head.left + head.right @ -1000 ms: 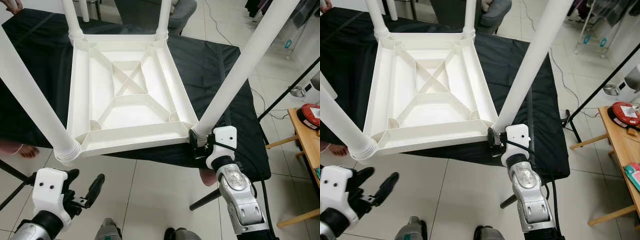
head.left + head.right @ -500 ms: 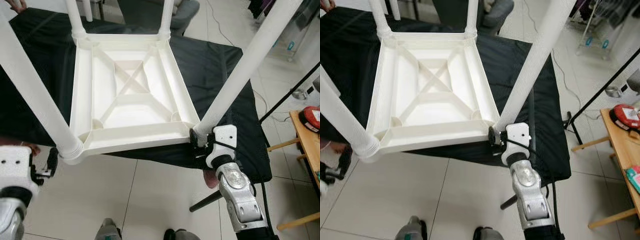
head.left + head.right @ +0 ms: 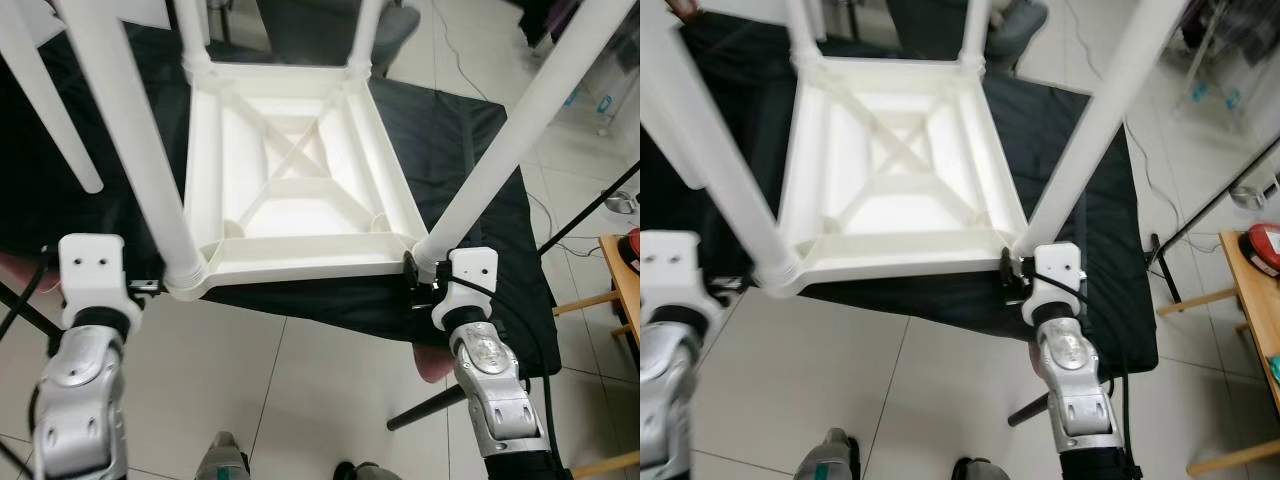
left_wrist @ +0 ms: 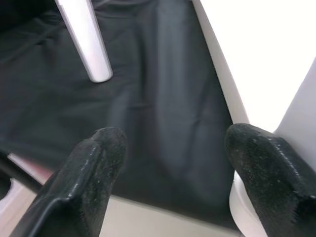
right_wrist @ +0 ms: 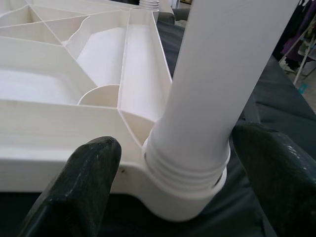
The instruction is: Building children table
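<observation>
A white plastic children's table (image 3: 300, 268) lies upside down on a black cloth (image 3: 470, 130), its legs pointing up. My right gripper (image 3: 418, 283) is at the near-right corner. In the right wrist view it is open (image 5: 180, 148), one finger on each side of the near-right leg (image 5: 217, 74) just above its threaded base, with small gaps. My left gripper (image 3: 148, 288) has reached the near-left corner, beside the base of the near-left leg (image 3: 130, 130). In the left wrist view it is open (image 4: 173, 138) over black cloth, and the leg base sits against one fingertip (image 4: 261, 153).
Another white tube (image 4: 91, 44) stands on the cloth at the far left. A wooden bench (image 3: 620, 290) with a red object (image 3: 1268, 245) is at the right. A black stand leg (image 3: 430, 405) crosses the tiled floor under the cloth's near-right edge. A person sits behind the table (image 3: 390, 20).
My left gripper has risen from below the table's edge and moved in beside the near-left leg base. The right gripper stays at the near-right leg. The camera has shifted.
</observation>
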Motion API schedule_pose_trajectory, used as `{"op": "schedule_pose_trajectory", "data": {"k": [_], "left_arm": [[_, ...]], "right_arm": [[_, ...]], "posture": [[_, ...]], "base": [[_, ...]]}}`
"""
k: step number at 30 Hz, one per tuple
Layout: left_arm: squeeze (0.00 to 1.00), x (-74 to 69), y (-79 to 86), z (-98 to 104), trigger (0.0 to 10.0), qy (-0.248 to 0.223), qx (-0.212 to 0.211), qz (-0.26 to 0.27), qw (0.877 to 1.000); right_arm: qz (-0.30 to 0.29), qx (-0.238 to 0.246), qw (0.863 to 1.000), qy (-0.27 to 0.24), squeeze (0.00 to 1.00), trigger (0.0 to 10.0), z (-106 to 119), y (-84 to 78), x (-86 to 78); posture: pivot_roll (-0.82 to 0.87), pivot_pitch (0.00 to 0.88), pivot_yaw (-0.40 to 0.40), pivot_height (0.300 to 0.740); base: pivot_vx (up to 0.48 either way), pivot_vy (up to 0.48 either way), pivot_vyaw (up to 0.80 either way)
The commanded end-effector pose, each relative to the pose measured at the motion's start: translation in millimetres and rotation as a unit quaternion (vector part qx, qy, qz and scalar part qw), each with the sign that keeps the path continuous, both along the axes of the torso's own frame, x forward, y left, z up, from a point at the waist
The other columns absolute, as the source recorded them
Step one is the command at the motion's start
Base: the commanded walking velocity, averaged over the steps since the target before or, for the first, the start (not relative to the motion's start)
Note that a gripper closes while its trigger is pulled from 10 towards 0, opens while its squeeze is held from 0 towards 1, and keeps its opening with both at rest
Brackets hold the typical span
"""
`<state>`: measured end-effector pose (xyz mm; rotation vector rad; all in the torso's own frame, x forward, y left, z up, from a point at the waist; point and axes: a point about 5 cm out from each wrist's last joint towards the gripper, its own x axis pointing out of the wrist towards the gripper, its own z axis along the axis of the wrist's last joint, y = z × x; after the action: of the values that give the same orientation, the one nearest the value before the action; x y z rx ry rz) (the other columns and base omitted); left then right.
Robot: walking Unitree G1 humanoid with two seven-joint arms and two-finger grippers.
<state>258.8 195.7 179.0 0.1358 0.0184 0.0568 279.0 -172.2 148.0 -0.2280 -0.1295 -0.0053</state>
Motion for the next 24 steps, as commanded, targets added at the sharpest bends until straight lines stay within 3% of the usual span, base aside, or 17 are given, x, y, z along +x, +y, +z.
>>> {"op": "schedule_pose_trajectory", "data": {"k": [1,6,9,14,18,20,24], "left_arm": [[0.0,20.8,-40.5,-9.6,10.0,0.039,-0.016,-0.068,0.997],[0.0,35.6,-52.5,-6.8,10.0,0.041,-0.018,-0.078,0.996],[0.0,66.4,-66.8,6.3,10.0,0.025,-0.025,-0.08,0.996],[0.0,81.6,-62.0,14.0,10.0,0.019,-0.009,-0.058,0.998],[0.0,80.3,-53.3,10.9,10.0,0.02,0.004,-0.044,0.999],[0.0,70.9,-47.8,2.3,10.0,0.019,0.034,-0.056,0.998],[0.0,66.1,-46.1,-2.1,10.0,0.02,0.045,-0.066,0.997]], "right_arm": [[0.008,0.001,1.0,-0.004,0.0,10.0,0.5,0.8,-0.1],[0.009,-0.005,1.0,-0.006,0.0,10.0,1.8,-1.7,-0.4],[0.006,-0.016,1.0,-0.009,0.0,10.0,4.5,-11.3,-2.0],[0.007,-0.032,0.999,-0.01,0.0,10.0,6.3,-18.5,-5.9],[0.001,-0.035,0.999,-0.01,0.0,10.0,6.7,-22.6,-7.1],[-0.002,-0.035,0.999,-0.01,0.0,10.0,6.1,-23.1,-6.2],[0.0,-0.035,0.999,-0.009,0.0,10.0,5.8,-21.5,-4.7]], "posture": [[0.2,0.131,-0.056,0.74],[0.19,0.127,-0.06,0.74],[0.17,0.121,-0.057,0.74],[0.15,0.117,-0.046,0.74],[0.14,0.115,-0.044,0.74],[0.15,0.111,-0.054,0.74],[0.15,0.111,-0.054,0.74]], "base": [[0.0,0.0,0.0],[0.0,0.0,0.0],[0.0,0.0,0.0],[0.0,0.0,0.0],[0.0,0.0,0.0],[0.0,0.0,0.0],[0.0,0.0,0.0]]}}
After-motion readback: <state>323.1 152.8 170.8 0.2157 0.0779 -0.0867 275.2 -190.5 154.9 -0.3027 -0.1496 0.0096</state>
